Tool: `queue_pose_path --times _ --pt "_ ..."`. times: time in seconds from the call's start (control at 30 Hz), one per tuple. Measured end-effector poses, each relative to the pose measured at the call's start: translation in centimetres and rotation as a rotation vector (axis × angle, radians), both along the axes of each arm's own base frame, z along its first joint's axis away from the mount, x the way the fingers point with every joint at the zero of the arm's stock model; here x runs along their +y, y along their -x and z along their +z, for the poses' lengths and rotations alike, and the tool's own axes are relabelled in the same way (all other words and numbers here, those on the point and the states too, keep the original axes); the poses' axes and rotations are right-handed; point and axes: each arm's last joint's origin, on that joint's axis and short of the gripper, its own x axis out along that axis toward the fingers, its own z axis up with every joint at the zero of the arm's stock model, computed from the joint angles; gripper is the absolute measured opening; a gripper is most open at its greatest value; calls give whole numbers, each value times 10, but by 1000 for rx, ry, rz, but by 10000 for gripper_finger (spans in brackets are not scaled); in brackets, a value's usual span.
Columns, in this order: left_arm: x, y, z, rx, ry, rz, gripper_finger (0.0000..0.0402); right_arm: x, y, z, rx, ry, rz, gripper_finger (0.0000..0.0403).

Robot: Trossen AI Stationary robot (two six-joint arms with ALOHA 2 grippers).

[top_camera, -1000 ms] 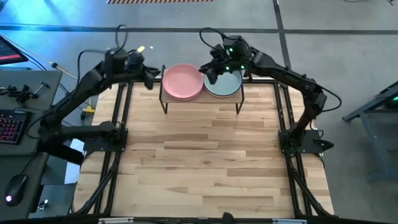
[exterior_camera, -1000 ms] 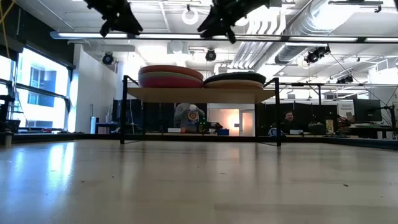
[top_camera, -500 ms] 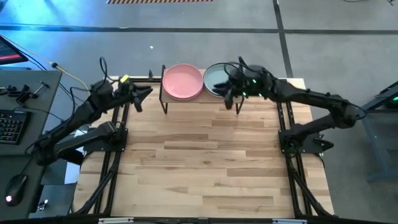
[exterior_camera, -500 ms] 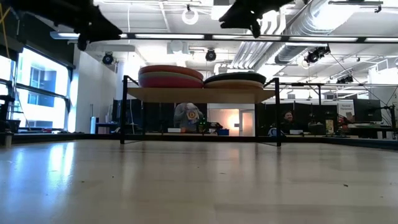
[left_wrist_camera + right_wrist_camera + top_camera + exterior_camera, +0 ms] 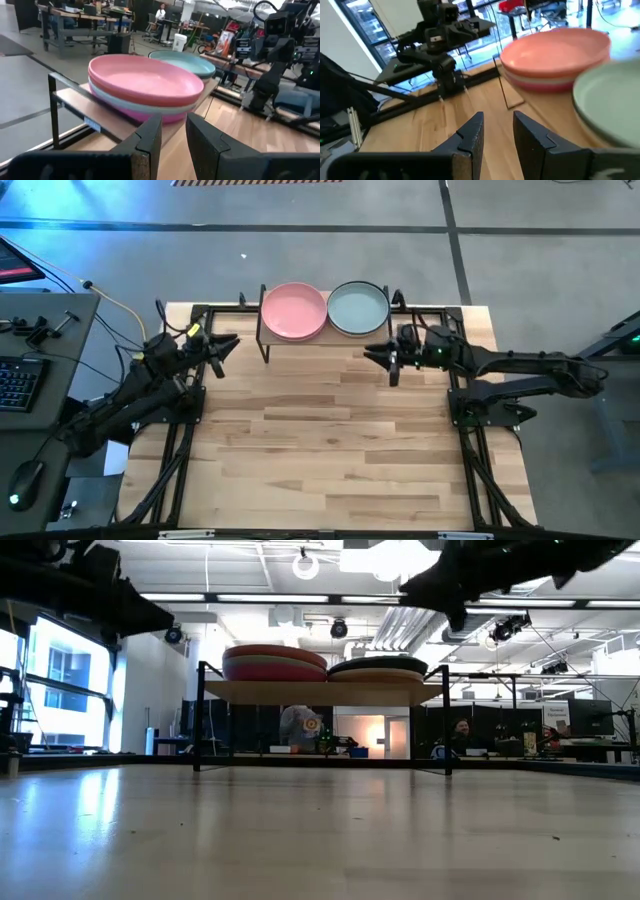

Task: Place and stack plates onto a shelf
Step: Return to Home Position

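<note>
Sitting on the shelf (image 5: 310, 692) at the table's far edge: pink plate (image 5: 293, 310) tops the left stack, pale grey-green plate (image 5: 358, 308) the right. Left gripper (image 5: 225, 352) just left of it, right gripper (image 5: 378, 363) near-right, both w/ fingers slightly spread, empty.

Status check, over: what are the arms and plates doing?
Left gripper and right gripper open, empty, clear of the shelf. Two stacks on it: pink plate tops one, grey-green plate the other. Nothing in the way.
</note>
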Motion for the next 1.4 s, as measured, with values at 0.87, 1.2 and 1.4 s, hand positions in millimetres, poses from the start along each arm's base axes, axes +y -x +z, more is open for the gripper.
queue_pose_path --times 0.87,1.2,1.4 --pt "2 -8 -62 31 -148 -43 22 19 34 -88 -41 -95 28 85" --pt "2 -8 -63 37 -156 -42 8 22 50 -111 -106 -103 30 85" --pt "2 -8 -63 38 -155 -40 8 22 51 -115 -74 -62 41 85"
